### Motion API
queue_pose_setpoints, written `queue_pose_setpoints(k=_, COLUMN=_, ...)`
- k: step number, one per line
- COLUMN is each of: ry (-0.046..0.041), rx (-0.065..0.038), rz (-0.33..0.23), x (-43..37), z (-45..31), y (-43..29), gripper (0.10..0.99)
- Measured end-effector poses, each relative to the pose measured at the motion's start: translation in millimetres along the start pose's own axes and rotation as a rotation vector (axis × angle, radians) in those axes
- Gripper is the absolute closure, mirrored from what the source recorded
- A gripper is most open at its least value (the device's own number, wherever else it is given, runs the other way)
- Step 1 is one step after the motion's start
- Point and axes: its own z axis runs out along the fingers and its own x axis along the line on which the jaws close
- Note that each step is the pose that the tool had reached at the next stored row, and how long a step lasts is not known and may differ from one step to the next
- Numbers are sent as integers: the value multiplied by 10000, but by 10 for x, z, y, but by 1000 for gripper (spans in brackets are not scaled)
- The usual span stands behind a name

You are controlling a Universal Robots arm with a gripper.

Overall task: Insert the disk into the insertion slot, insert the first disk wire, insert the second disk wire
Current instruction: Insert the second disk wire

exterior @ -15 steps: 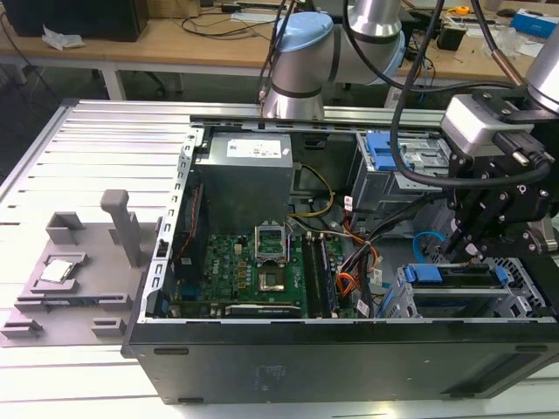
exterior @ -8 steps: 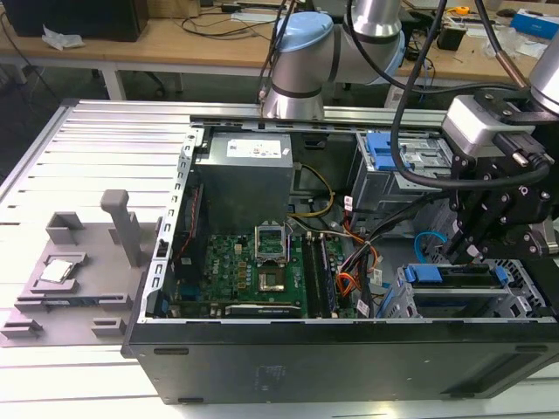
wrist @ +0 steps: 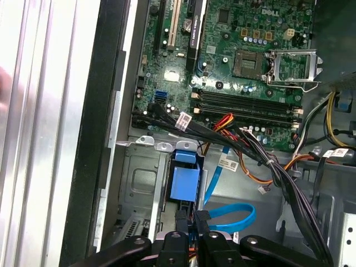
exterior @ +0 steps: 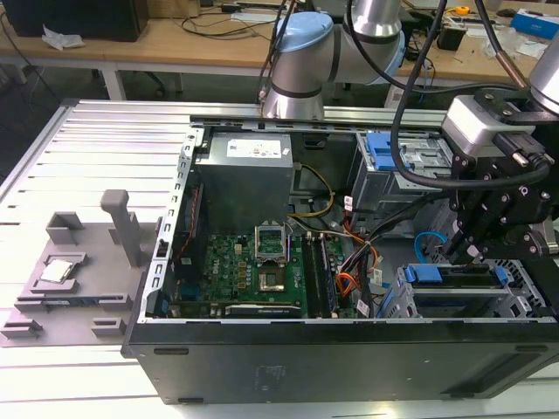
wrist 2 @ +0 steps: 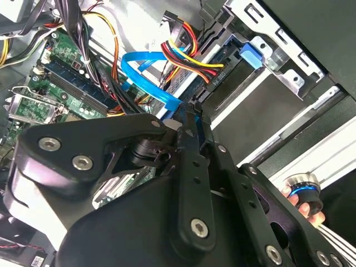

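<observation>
In the second wrist view you can see the disk (wrist 2: 261,105) lying inside the slot (wrist 2: 295,78) of the metal cage. Its blue frame sits at the cage mouth. The orange-red wire (wrist 2: 186,55) ends in a dark plug that seems to be seated at the disk's edge. So you are on the last step, I judge, which is the blue cable (wrist 2: 142,69).

The gripper (wrist 2: 192,108) has its jaws drawn close together and appears to pinch that cable's small dark plug just beside the orange-red wire's plug. In the first wrist view the blue cable (wrist: 236,208) loops away from the gripper (wrist: 192,219).

In the exterior view the gripper (exterior: 467,253) hangs over the cage (exterior: 524,288). The cage sits in the corner of the computer case (exterior: 332,367) toward the exterior view's right, near the front edge of the tabletop (exterior: 105,148).

Seating this plug calls for keeping it square to its socket and pushing straight in. I cannot tell whether it has entered yet.

Room is tight. The cage wall, the neighbouring plug and the black cable bundle (wrist: 278,172) crowd the jaws, and the only free space is above.
</observation>
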Motion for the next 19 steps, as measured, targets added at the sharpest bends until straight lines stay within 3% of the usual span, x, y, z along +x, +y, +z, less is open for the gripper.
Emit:
queue_pose_setpoints(k=4, ry=-4, rx=0, rz=15, x=1, z=4, y=0, gripper=922)
queue_pose_setpoints(k=8, ry=-72, rx=5, rz=283, x=13, z=13, y=1, gripper=922)
queue_pose_setpoints(k=19, ry=-101, rx=8, rz=337, x=37, z=33, y=-1, gripper=922)
